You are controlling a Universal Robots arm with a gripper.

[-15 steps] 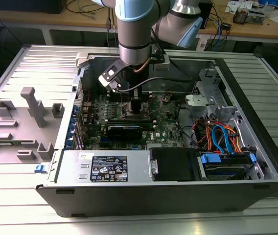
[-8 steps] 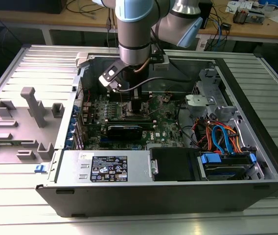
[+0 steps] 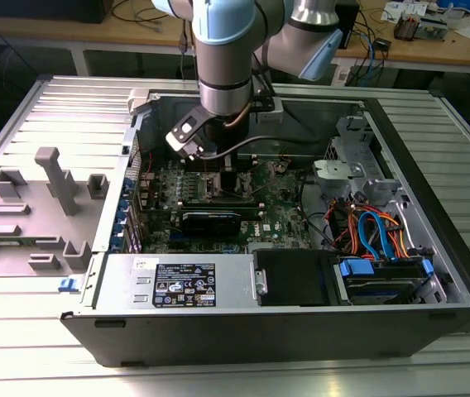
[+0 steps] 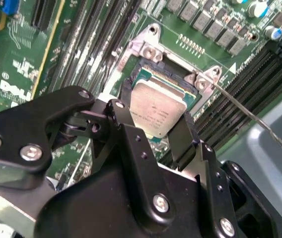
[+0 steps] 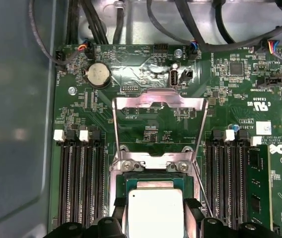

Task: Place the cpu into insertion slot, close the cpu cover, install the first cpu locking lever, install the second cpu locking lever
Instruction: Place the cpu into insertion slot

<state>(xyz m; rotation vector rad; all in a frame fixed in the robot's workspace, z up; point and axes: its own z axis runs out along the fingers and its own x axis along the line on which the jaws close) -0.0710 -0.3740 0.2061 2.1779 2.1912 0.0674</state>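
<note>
The cpu (image 5: pixel 154 210) is clamped between the two black fingers (image 4: pixel 184 136) of the gripper (image 4: pixel 157 110) — one at each opposite edge — and is held at the insertion slot (image 4: pixel 171 77). Whether it is seated cannot be told. The cpu cover (image 5: pixel 161 94) is raised open — hinged up at the slot's edge.
</note>
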